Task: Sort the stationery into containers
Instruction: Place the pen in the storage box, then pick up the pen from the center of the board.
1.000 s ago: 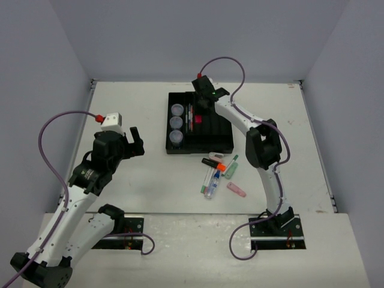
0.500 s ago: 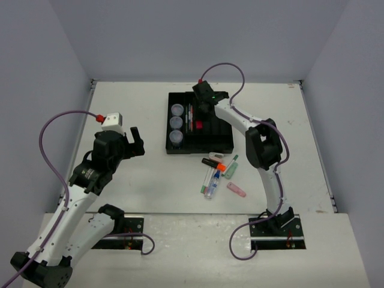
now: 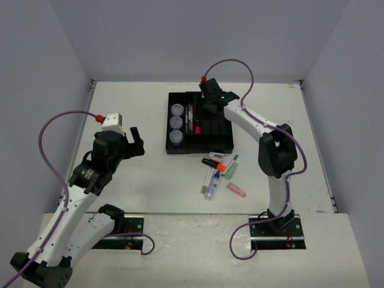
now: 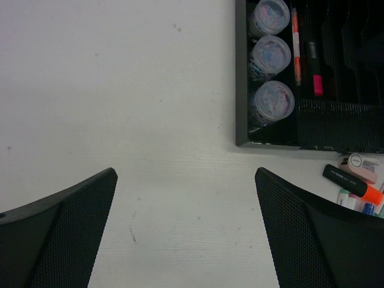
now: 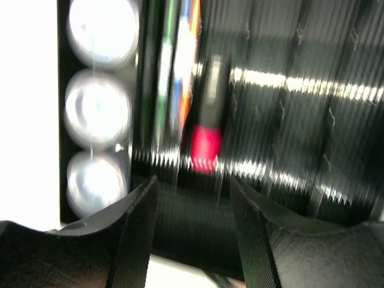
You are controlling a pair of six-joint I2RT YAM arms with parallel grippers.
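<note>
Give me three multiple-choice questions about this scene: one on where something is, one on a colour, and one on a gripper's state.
1. Where are the three round pots?
A. Stacked in one tower.
B. Spread along the far wall.
C. In the black tray's leftmost slot.

2. What colour is the tip of the black marker lying in the tray?
A. Blue.
B. Pink.
C. Yellow.

3. How is the left gripper?
A. Open, with nothing in it.
B. Shut on a pot.
C. Shut on the marker.

Answers:
1 C: the pots sit in a row down the tray's left side.
2 B: the left wrist view shows a pink end on the marker.
3 A: its jaws stand wide apart over bare table.
</note>
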